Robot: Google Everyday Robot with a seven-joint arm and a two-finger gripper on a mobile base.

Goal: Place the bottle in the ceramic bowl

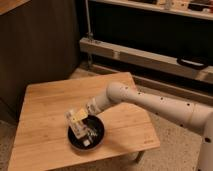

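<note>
gripper (76, 120) over the ceramic bowl's (98, 143) left rim | we cannot tell its jaw state | bottle (83, 132) tilted, lower end inside bowl | we lower next

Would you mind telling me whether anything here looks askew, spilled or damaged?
Nothing stands out. The gripper is over the bowl near the table's front edge, with the bottle tilted at it; nothing looks spilled or damaged.
</note>
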